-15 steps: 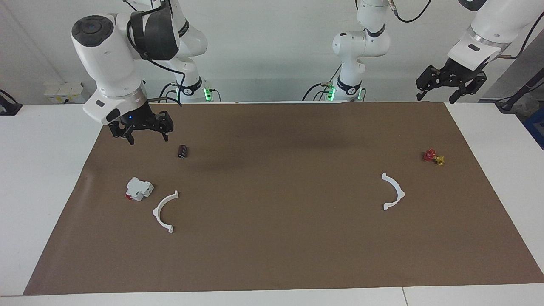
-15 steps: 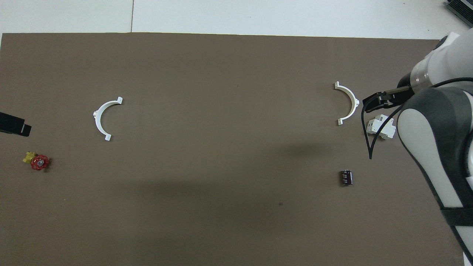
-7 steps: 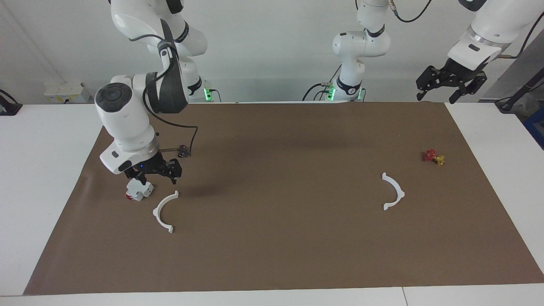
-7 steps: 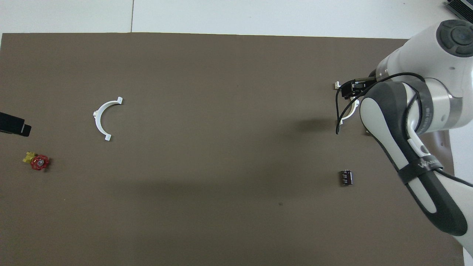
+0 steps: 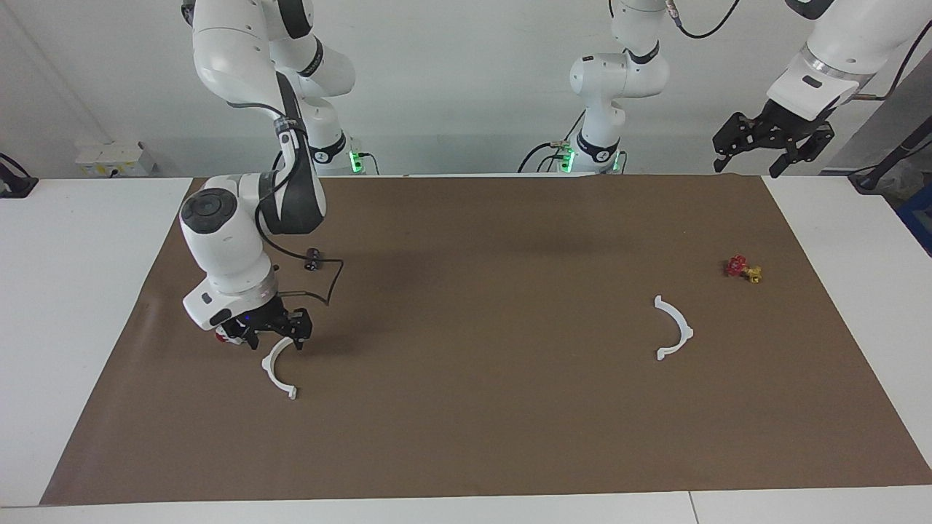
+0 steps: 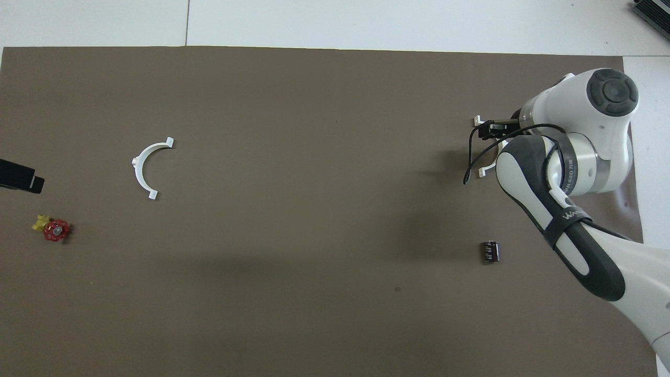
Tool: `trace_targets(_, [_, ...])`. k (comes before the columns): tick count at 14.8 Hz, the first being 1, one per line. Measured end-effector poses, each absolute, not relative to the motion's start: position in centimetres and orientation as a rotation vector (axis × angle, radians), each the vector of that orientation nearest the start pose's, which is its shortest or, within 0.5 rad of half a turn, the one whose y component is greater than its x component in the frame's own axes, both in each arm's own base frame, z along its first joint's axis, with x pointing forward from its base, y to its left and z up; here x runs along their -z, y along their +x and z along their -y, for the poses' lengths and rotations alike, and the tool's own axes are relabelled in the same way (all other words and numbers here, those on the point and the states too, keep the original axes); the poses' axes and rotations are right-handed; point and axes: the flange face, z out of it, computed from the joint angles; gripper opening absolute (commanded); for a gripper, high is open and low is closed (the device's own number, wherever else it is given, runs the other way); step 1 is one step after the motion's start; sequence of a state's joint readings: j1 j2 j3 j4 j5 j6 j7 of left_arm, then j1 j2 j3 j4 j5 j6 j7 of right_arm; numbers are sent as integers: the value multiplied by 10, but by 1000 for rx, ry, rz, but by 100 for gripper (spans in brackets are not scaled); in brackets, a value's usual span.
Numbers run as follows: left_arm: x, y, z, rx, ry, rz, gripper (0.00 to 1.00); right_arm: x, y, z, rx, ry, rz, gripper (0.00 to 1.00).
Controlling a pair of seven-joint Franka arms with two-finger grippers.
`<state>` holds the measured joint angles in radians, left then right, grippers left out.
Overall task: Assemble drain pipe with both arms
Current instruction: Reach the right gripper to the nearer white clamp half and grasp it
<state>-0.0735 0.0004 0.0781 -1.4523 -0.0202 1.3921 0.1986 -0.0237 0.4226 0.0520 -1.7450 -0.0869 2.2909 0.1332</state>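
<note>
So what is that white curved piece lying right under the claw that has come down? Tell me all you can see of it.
It is a thin white half-ring, plastic by the look of it, with small square tabs at its ends. It lies flat on the brown mat toward the right arm's end of the table. The right claw is down over the end nearer the robots; it does not grip the arc, but whether it touches it cannot be told. Part of the curve is hidden by the claw, the rest lies bare. Nothing else touches it.
</note>
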Motion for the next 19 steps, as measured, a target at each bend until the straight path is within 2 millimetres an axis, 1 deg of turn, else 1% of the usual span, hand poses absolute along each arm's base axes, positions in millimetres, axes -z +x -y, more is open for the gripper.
trace_targets(2, [-664,536,0,-92,-3151,-311,100,-326,671,-4,200,-3167,-138,74])
trace_targets(4, [-664,536,0,-92,-3151,-311,100,-314,671,1,190,-3161,-206,73])
trace_targets(6, [-664,536,0,-92,-3151,-311,100,-310,671,0,180,-3157,-245,72])
trace_targets(12, [-664,536,0,-92,-3151,-311,100,-304,667,2,164,-3157,-264,70])
trace_targets(16, [-664,536,0,-92,-3151,-311,100,-291,661,13,177,-3152,-289,61])
trace_targets(19, [-664,536,0,-92,-3151,-311,100,-288,658,15,167,-3152,-294,52])
